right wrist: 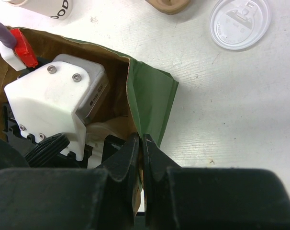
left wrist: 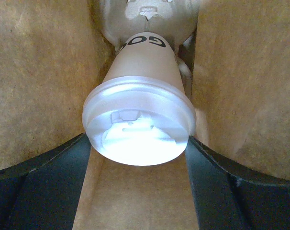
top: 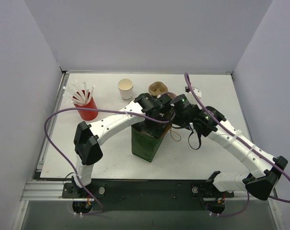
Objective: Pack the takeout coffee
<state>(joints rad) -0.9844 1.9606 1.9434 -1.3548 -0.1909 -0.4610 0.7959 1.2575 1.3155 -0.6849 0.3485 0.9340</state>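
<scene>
A green paper bag with a brown lining (top: 145,146) stands open at the middle of the white worktop (top: 106,160). The left arm reaches down into it.

The left wrist view shows the inside most closely. There the takeout coffee, a white lidded paper cup (left wrist: 145,67), stands between the brown walls, its translucent sip lid facing the camera. The left claw (left wrist: 137,139) is spread wide around that lid, with each dark finger (left wrist: 63,163) touching the rim. On the cup's side, dark capitals begin "GO" and then curve out of sight.

The right wrist view shows the right claw (right wrist: 141,143) pressed together on the bag's top edge, pinching the paper wall. It also shows the left arm's white wrist housing with a red tab (right wrist: 54,100) inside the bag's mouth.

A small open white paper cup with a cream rim (top: 126,89) stands on the worktop at 11 o'clock from the bag and apart from it. In the right wrist view the frame edge cuts off its print, which looks like "OOD". From above the print is too small to read.

A brown pulp carrier (top: 158,88) sits at 12 o'clock from the bag, just beside the open cup. A flat white plastic lid (right wrist: 239,21) lies at 1 o'clock, hidden from above by the right arm. Its embossed marks are not legible.

A red cup of white straws (top: 87,109) stands at 10 o'clock and shows only in the top view.
</scene>
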